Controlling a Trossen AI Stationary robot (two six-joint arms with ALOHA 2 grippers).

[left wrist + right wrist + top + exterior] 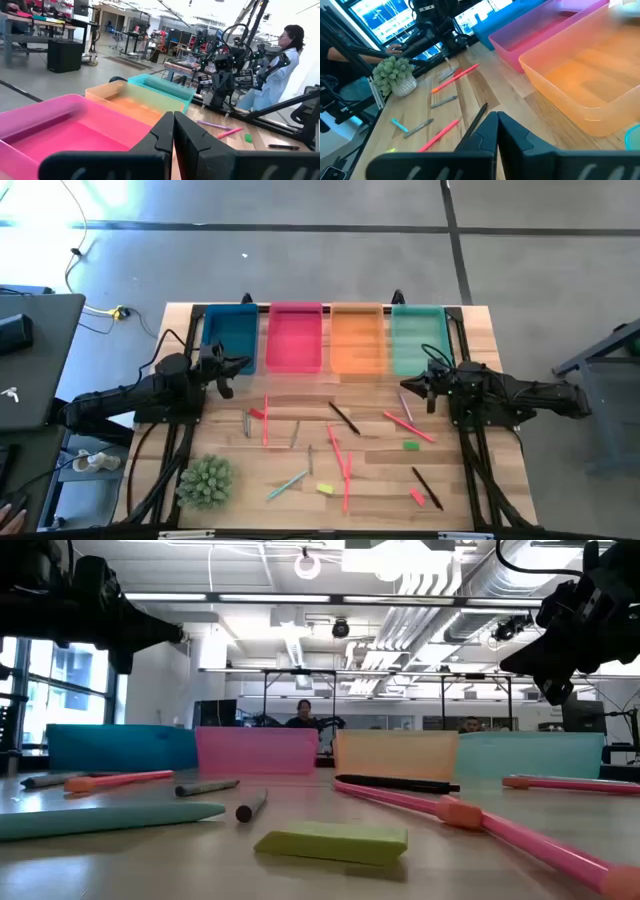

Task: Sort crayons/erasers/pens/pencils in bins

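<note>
Four bins stand in a row along the table's far edge: blue (232, 338), pink (295, 337), orange (358, 338) and teal-green (417, 340). Short grey crayons (247, 423) lie on the wood among long pink sticks (408, 426) and dark pens (343, 417). Erasers lie flat: green (411, 445), yellow (324, 489), red (417, 497). My left gripper (225, 375) hovers shut and empty in front of the blue bin. My right gripper (425, 385) hovers shut and empty in front of the teal-green bin. Both are above the table in the low view.
A small potted plant (207, 480) stands at the near left corner. A teal stick (287, 484) lies near the yellow eraser. A person in a light coat (280, 70) stands beyond the table's right side. A dark frame runs along the table's sides.
</note>
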